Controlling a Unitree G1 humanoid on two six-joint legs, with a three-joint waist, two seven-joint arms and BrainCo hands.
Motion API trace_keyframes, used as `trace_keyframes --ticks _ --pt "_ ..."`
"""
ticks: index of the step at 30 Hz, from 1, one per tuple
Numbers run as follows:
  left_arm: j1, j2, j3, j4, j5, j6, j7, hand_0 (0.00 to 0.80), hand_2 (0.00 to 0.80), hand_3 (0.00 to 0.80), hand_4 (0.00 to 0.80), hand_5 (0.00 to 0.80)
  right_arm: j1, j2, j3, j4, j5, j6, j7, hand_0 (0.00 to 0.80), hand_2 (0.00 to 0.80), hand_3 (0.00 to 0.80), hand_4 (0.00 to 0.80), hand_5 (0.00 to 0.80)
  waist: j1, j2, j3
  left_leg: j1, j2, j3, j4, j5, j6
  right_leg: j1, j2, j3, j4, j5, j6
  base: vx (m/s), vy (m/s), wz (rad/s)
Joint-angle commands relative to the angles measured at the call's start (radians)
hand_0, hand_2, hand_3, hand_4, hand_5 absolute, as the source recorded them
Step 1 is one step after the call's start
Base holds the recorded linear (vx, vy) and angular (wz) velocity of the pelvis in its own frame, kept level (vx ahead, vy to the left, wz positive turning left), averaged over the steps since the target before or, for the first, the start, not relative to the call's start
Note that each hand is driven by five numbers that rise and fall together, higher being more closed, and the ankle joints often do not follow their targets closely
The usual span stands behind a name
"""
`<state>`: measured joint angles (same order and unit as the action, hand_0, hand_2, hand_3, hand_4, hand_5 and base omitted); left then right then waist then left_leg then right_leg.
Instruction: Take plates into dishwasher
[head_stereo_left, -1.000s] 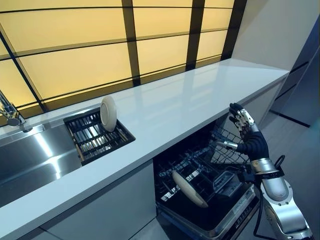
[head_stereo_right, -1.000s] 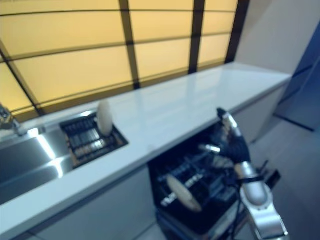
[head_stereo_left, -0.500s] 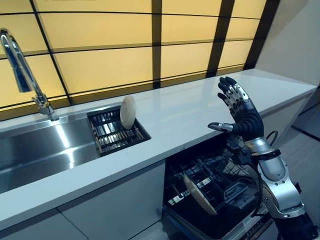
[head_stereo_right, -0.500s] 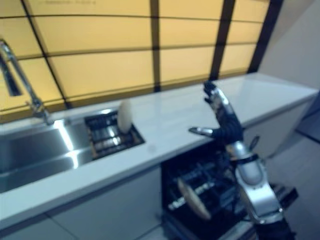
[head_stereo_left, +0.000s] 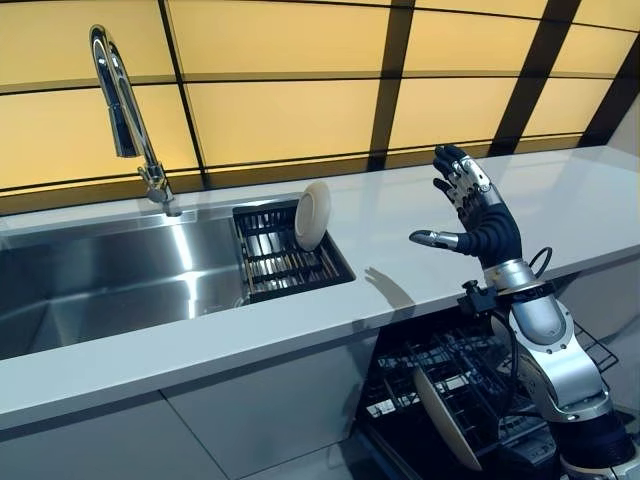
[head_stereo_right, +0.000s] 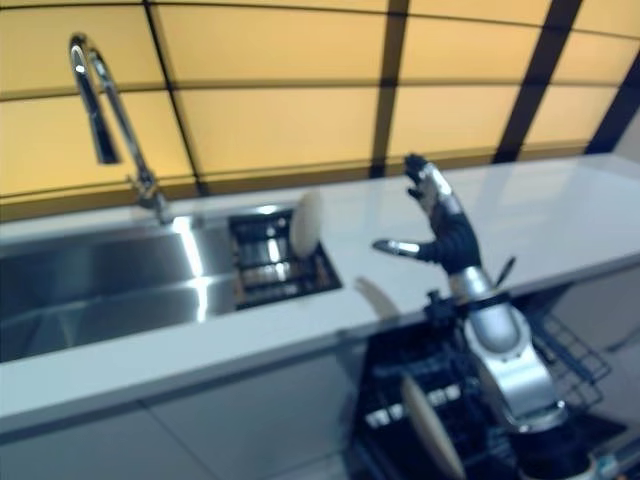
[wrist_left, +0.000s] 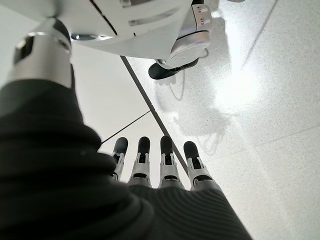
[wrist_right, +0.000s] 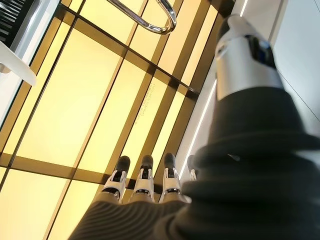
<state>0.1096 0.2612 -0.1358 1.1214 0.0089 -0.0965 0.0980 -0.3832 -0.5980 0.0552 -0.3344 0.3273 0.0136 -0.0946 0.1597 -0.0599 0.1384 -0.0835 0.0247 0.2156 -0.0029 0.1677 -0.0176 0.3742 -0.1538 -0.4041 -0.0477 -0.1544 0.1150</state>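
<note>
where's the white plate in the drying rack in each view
Left eye view: plate upright in the rack beside the sink.
Right eye view: same place.
Left wrist view: not in it.
Right wrist view: white edge, likely it.
Shared landmark: faucet.

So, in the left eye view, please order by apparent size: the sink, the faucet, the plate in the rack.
1. Sink, clearly largest.
2. Faucet.
3. Plate, smallest.

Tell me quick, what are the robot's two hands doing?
Right hand: open, empty, raised over the counter.
Left hand: open, empty, hanging above the floor.
</note>
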Motion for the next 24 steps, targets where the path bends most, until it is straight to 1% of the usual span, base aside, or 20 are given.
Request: trace_keyframes --ticks 1,3,5,8,11,12,13,15,17,18,19,20,21,22,23,24 --pt "-0.010 0.017 -0.051 0.033 0.023 -0.007 -0.013 0.000 0.000 0.000 0.000 0.000 -0.071 -0.012 -0.004 0.030 0.020 0.000 -0.032 0.000 0.000 0.000 0.000 0.000 0.035 0.036 -0.075 0.036 0.080 -0.070 0.009 -0.049 -0.087 -0.070 -0.006 -0.013 0.070 0.077 -0.036 0.149 0.110 0.20" --pt "-0.016 0.019 -0.054 0.036 0.025 -0.008 -0.013 0.000 0.000 0.000 0.000 0.000 -0.085 -0.003 0.000 0.053 0.041 0.020 -0.039 0.000 0.000 0.000 0.000 0.000 0.038 0.032 -0.078 0.043 0.069 -0.079 0.006 -0.056 -0.074 -0.081 -0.021 -0.019 0.098 0.078 -0.024 0.139 0.126 0.26" --pt "-0.025 0.021 -0.061 0.036 0.022 -0.005 -0.011 0.000 0.000 0.000 0.000 0.000 -0.108 0.012 0.009 0.089 0.030 0.029 -0.062 0.000 0.000 0.000 0.000 0.000 0.037 0.024 -0.080 0.058 0.048 -0.087 0.002 -0.068 -0.053 -0.107 -0.051 -0.021 0.153 0.111 -0.002 0.149 0.150 0.25" --pt "-0.032 0.024 -0.062 0.037 0.021 -0.003 -0.011 0.000 0.000 0.000 0.000 0.000 -0.123 0.014 0.010 0.110 0.035 0.034 -0.075 0.000 0.000 0.000 0.000 0.000 0.038 0.018 -0.080 0.064 0.033 -0.093 0.005 -0.078 -0.038 -0.124 -0.076 -0.019 0.199 0.142 0.008 0.089 0.092 0.22" --pt "-0.050 0.030 -0.064 0.031 0.019 0.010 -0.010 0.000 0.000 0.000 0.000 0.000 -0.149 0.014 -0.003 0.156 0.037 0.029 -0.103 0.000 0.000 0.000 0.000 0.000 0.039 0.006 -0.078 0.076 0.001 -0.107 0.015 -0.104 -0.005 -0.165 -0.126 -0.001 0.307 0.220 0.030 0.125 0.129 0.21" --pt "-0.051 0.031 -0.064 0.030 0.019 0.011 -0.011 0.000 0.000 0.000 0.000 0.000 -0.150 0.013 -0.004 0.159 0.038 0.028 -0.106 0.000 0.000 0.000 0.000 0.000 0.040 0.005 -0.078 0.076 -0.002 -0.109 0.015 -0.106 -0.002 -0.168 -0.130 0.002 0.317 0.228 0.032 0.093 0.093 0.28" --pt "-0.058 0.034 -0.068 0.032 0.016 0.013 -0.011 0.000 0.000 0.000 0.000 0.000 -0.158 0.011 -0.013 0.173 0.038 0.029 -0.114 0.000 0.000 0.000 0.000 0.000 0.043 0.000 -0.079 0.078 -0.016 -0.115 0.018 -0.115 0.011 -0.175 -0.145 0.010 0.352 0.258 0.038 0.081 0.081 0.23" --pt "-0.061 0.034 -0.070 0.032 0.015 0.015 -0.011 0.000 0.000 0.000 0.000 0.000 -0.161 0.010 -0.018 0.181 0.043 0.031 -0.116 0.000 0.000 0.000 0.000 0.000 0.046 -0.002 -0.080 0.076 -0.026 -0.122 0.019 -0.120 0.021 -0.178 -0.155 0.017 0.379 0.280 0.043 0.069 0.075 0.18" --pt "-0.072 0.035 -0.078 0.042 0.024 0.015 -0.012 0.000 0.000 0.000 0.000 0.000 -0.164 0.010 -0.026 0.201 0.040 0.027 -0.123 0.000 0.000 0.000 0.000 0.000 0.051 -0.007 -0.086 0.070 -0.049 -0.140 0.021 -0.127 0.045 -0.182 -0.171 0.039 0.451 0.336 0.052 0.096 0.119 0.19" --pt "-0.076 0.037 -0.087 0.046 0.039 0.014 -0.015 0.000 0.000 0.000 0.000 0.000 -0.161 0.006 -0.031 0.211 0.037 0.022 -0.128 0.000 0.000 0.000 0.000 0.000 0.049 -0.003 -0.090 0.070 -0.062 -0.153 0.019 -0.130 0.060 -0.195 -0.179 0.061 0.522 0.374 0.059 0.114 0.150 0.27" --pt "-0.077 0.037 -0.093 0.050 0.047 0.010 -0.014 0.000 0.000 0.000 0.000 0.000 -0.158 0.004 -0.033 0.213 0.033 0.021 -0.130 0.000 0.000 0.000 0.000 0.000 0.048 -0.003 -0.088 0.075 -0.071 -0.159 0.019 -0.135 0.070 -0.210 -0.190 0.079 0.580 0.386 0.065 0.092 0.146 0.36" --pt "-0.078 0.039 -0.098 0.052 0.054 0.008 -0.015 0.000 0.000 0.000 0.000 0.000 -0.157 0.000 -0.035 0.216 0.037 0.023 -0.134 0.000 0.000 0.000 0.000 0.000 0.045 0.008 -0.092 0.074 -0.070 -0.169 0.020 -0.134 0.077 -0.229 -0.187 0.095 0.640 0.399 0.061 0.100 0.141 0.42" --pt "-0.081 0.043 -0.108 0.054 0.053 0.010 -0.011 0.000 0.000 0.000 0.000 0.000 -0.158 -0.009 -0.037 0.216 0.050 0.031 -0.141 0.000 0.000 0.000 0.000 0.000 0.037 0.022 -0.091 0.079 -0.071 -0.188 0.024 -0.139 0.088 -0.271 -0.185 0.126 0.736 0.405 0.057 0.082 0.113 0.44" --pt "-0.082 0.044 -0.109 0.052 0.051 0.014 -0.010 0.000 0.000 0.000 0.000 0.000 -0.158 -0.009 -0.033 0.221 0.049 0.030 -0.142 0.000 0.000 0.000 0.000 0.000 0.032 0.029 -0.090 0.083 -0.068 -0.193 0.025 -0.142 0.090 -0.289 -0.182 0.136 0.756 0.407 0.052 0.099 0.072 0.40" --pt "-0.085 0.048 -0.116 0.046 0.034 0.025 -0.004 0.000 0.000 0.000 0.000 0.000 -0.165 -0.009 -0.025 0.229 0.055 0.030 -0.145 0.000 0.000 0.000 0.000 0.000 0.024 0.035 -0.083 0.095 -0.068 -0.203 0.028 -0.148 0.095 -0.329 -0.190 0.158 0.778 0.405 0.042 0.072 -0.021 0.36" --pt "-0.084 0.050 -0.118 0.042 0.026 0.029 -0.001 0.000 0.000 0.000 0.000 0.000 -0.172 -0.009 -0.021 0.239 0.058 0.029 -0.145 0.000 0.000 0.000 0.000 0.000 0.021 0.036 -0.081 0.096 -0.064 -0.207 0.030 -0.151 0.092 -0.341 -0.191 0.162 0.744 0.398 0.035 0.105 -0.119 0.34"
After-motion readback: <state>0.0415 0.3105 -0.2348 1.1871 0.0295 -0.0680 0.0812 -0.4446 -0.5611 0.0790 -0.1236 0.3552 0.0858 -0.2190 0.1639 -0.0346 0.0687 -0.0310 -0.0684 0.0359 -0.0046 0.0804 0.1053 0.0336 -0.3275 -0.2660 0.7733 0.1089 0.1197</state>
